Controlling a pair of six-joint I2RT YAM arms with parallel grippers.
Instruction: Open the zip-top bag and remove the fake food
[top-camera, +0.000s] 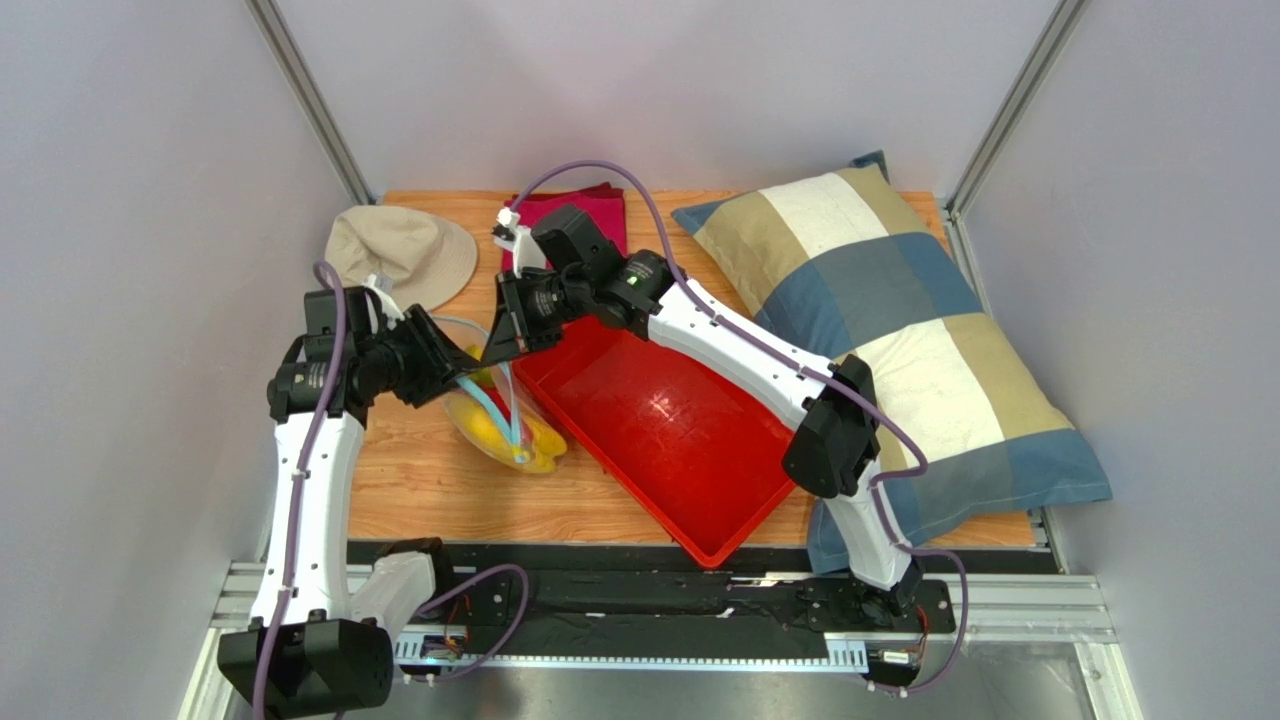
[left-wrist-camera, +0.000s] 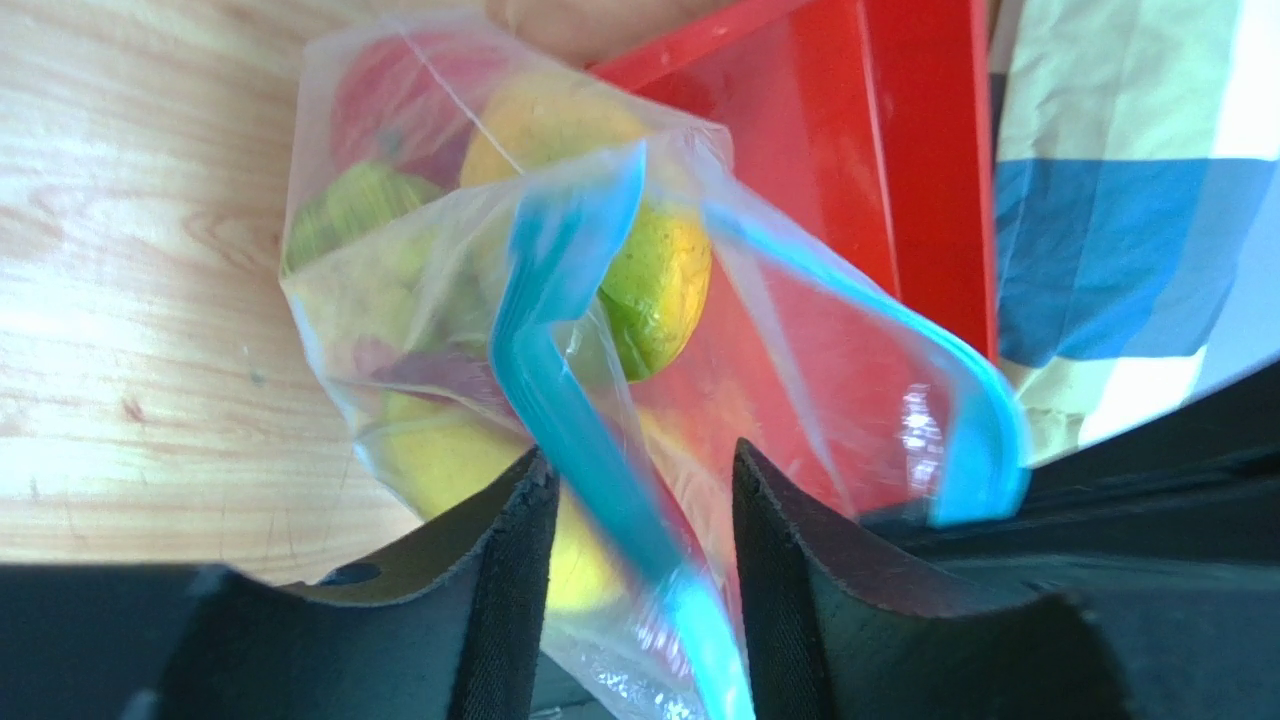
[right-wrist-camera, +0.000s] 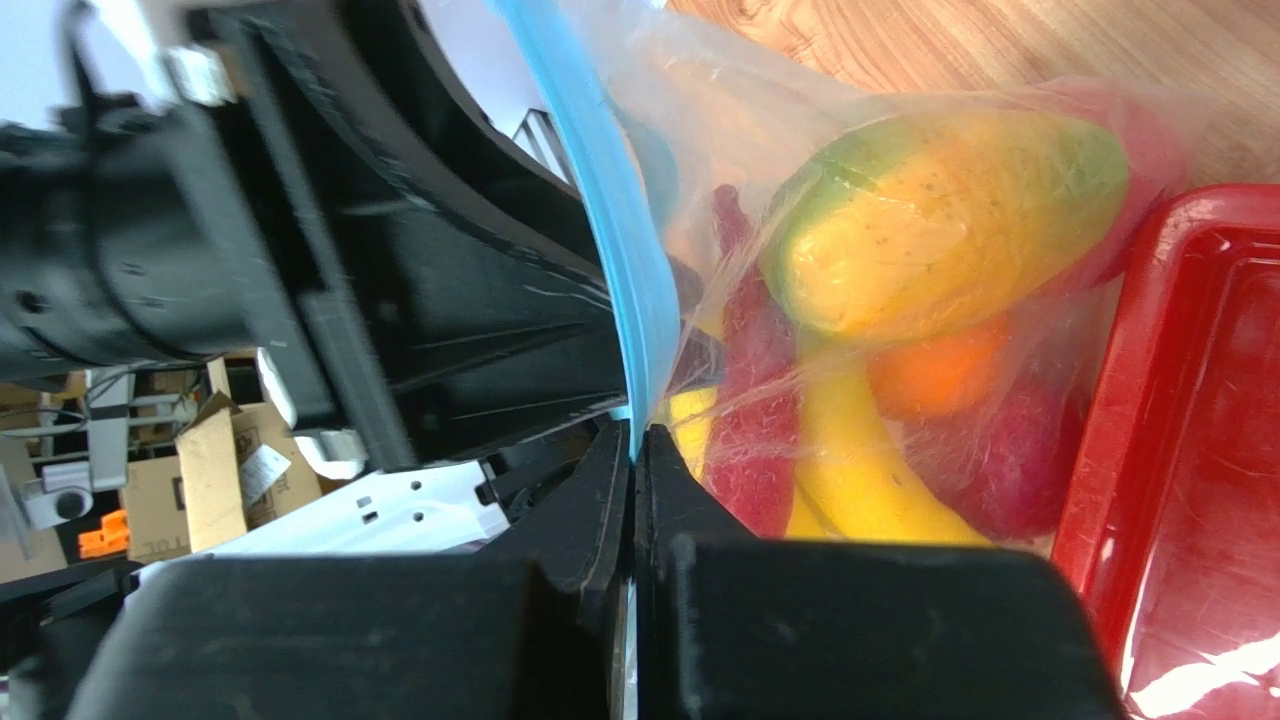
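Your right tool (right-wrist-camera: 633, 444) is clamped on the blue zip strip (right-wrist-camera: 604, 195); left tool (left-wrist-camera: 639, 462) is apart around it. The zip-top bag (left-wrist-camera: 376, 345) sits on the counter (top-camera: 398, 495) by the red tray (top-camera: 661, 450), mouth part-open, fake food (right-wrist-camera: 939, 218) all inside.

Blue-zipped clear bag (top-camera: 499, 432), red tray (top-camera: 669, 443)

Zip-top bag (top-camera: 469, 420) noted on the wooden table (top-camera: 421, 503), left of centre, just beside the red tray's (top-camera: 661, 435) left rim. Yellow fake food (top-camera: 538, 447) is seen inside, with the light blue zip strip (top-camera: 489, 405) running across it. Left gripper (top-camera: 439, 368) and right gripper (top-camera: 504, 342) are found close together at the bag's mouth. Beige cap (top-camera: 398, 248) is recorded at the far-left corner, crimson cloth (top-camera: 579, 203) at the far edge, and checked pillow (top-camera: 902, 330) along the right edge.
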